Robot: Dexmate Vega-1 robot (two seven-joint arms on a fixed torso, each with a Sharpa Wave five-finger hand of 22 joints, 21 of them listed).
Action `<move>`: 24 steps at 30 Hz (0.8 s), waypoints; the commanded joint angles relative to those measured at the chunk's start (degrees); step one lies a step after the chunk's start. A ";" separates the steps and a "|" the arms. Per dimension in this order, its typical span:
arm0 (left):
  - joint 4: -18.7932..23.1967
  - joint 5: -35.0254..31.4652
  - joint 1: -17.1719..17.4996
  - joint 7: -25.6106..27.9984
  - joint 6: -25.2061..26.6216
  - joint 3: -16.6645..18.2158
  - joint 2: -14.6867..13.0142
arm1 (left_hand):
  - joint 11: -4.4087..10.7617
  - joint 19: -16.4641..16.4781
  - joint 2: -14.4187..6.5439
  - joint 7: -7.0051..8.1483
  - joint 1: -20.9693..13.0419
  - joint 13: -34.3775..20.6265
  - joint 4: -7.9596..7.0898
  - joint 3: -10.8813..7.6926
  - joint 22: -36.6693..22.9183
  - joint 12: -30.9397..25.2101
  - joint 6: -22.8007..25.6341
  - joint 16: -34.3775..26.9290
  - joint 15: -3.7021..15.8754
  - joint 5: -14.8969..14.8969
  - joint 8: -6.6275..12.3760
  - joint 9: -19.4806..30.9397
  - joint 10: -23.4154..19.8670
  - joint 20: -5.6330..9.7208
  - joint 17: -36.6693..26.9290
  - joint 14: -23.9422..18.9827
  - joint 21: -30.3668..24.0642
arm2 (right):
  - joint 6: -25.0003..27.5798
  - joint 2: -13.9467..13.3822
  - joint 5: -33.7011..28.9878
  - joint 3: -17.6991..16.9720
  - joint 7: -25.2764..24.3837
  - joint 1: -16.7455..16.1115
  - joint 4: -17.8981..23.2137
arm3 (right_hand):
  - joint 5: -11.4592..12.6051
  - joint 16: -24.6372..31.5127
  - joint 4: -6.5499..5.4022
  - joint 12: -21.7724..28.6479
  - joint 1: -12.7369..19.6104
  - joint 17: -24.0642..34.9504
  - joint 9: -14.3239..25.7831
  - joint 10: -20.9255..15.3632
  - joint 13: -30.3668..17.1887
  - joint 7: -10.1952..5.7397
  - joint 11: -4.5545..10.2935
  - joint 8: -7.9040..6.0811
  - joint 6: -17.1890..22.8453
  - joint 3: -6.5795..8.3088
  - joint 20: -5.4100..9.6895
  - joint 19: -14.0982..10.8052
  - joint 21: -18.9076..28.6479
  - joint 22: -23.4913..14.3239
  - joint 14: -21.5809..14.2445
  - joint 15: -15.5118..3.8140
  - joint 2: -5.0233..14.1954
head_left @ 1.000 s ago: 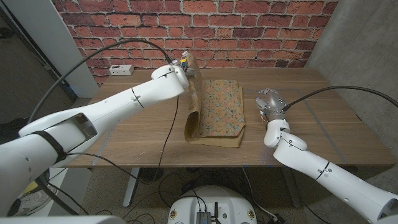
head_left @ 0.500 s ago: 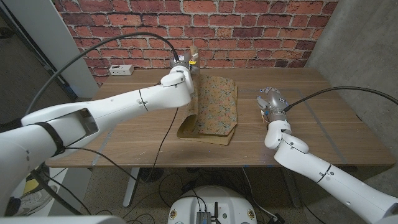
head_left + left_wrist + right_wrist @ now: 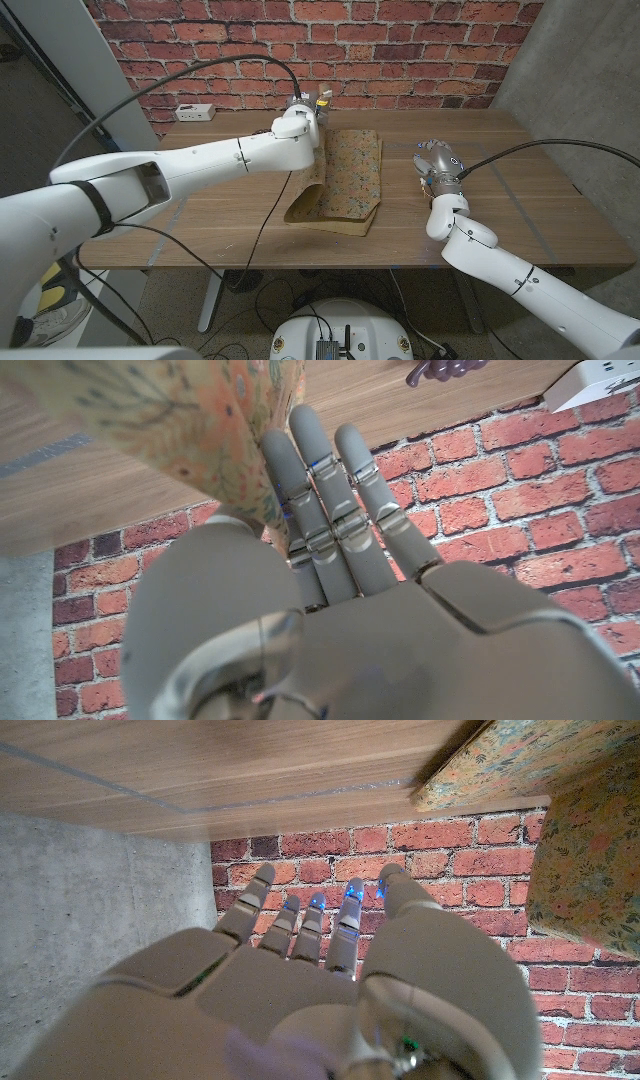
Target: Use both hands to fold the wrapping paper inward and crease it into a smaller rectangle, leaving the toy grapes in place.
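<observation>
The floral wrapping paper [image 3: 352, 165] lies at the table's middle with its left flap raised upright. My left hand [image 3: 303, 118] holds that flap's top edge at the paper's far left corner. In the left wrist view the paper [image 3: 170, 410] sits between the thumb and fingers of my left hand [image 3: 330, 560]. The purple toy grapes [image 3: 447, 368] lie on the wood past those fingers. My right hand [image 3: 437, 162] stands to the right of the paper, apart from it, fingers spread and holding nothing. The paper's edge [image 3: 590, 860] appears beside my right hand [image 3: 300, 970].
A white power strip [image 3: 195, 112] lies at the back left of the wooden table [image 3: 520, 200], and also appears as the power strip [image 3: 605, 378] near the grapes. A brick wall stands behind the table. Cables run over both arms.
My left hand has carried the raised flap to the right, so the paper looks narrower. My right hand has stayed where it was.
</observation>
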State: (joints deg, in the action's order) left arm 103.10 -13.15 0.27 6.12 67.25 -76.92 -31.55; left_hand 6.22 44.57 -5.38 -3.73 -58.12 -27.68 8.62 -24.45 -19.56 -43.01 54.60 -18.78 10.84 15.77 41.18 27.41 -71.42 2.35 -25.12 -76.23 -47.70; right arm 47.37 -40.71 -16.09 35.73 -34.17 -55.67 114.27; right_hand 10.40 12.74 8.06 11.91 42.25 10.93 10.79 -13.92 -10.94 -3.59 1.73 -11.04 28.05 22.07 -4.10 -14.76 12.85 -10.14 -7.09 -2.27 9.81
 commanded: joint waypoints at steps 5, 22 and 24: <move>-6.26 -5.98 3.40 -3.18 -13.58 2.94 2.38 | 1.42 -3.24 -0.14 0.67 1.67 1.54 -0.57 0.22 -0.07 0.78 -0.59 3.13 0.47 -1.50 -0.92 -0.97 3.52 -0.15 1.17 3.29 -1.24 | -0.39 0.32 -0.23 -0.79 -0.15 -0.87 0.13 | -0.21 0.31 -0.06 -0.27 0.50 0.17 0.12 -0.43 -0.18 -0.28 0.05 0.04 0.06 0.19 -0.18 -0.49 -0.14 0.06 -0.55 -0.79 -0.04; -9.59 -6.55 8.02 -13.85 -28.22 11.21 3.68 | 1.50 -18.62 0.84 1.44 5.37 9.41 -0.78 -1.57 5.67 13.09 -14.02 8.32 -1.88 -4.31 -11.13 -7.84 17.32 -4.48 12.27 21.58 0.70 | -0.54 0.44 -0.19 -1.27 -0.34 -1.26 0.02 | -0.25 0.25 -0.10 -0.37 0.41 0.18 0.13 -0.31 -0.18 -0.28 0.11 0.11 -0.11 0.07 -0.30 -0.52 -0.33 0.05 -0.66 -0.72 -0.21; -10.25 -5.61 7.95 -16.37 -30.05 11.91 3.72 | 1.84 -20.29 1.38 2.22 6.31 10.08 -0.83 -1.23 6.76 14.46 -18.10 8.01 -2.40 -4.62 -14.30 -9.20 19.38 -5.46 12.83 23.25 1.50 | -0.65 0.38 -0.16 -1.28 -0.23 -1.23 0.03 | -0.25 0.23 -0.08 -0.38 0.42 0.17 0.13 -0.31 -0.18 -0.25 0.10 0.12 -0.12 0.06 -0.31 -0.54 -0.35 0.05 -0.66 -0.70 -0.24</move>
State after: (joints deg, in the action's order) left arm 97.69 -20.03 3.76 -1.88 45.81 -73.63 -29.47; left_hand 7.48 25.89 -4.40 -1.96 -52.93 -18.23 8.30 -25.75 -13.84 -29.91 40.91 -10.25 8.40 11.54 30.02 19.48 -54.00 -2.17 -12.84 -54.92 -46.93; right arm 47.09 -40.40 -16.30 34.74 -34.22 -56.71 114.39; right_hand 10.16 12.74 8.06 11.65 42.25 10.94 10.79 -13.92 -10.94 -3.59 1.73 -11.04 28.04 22.07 -4.41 -15.06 12.85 -10.15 -7.29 -2.03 9.81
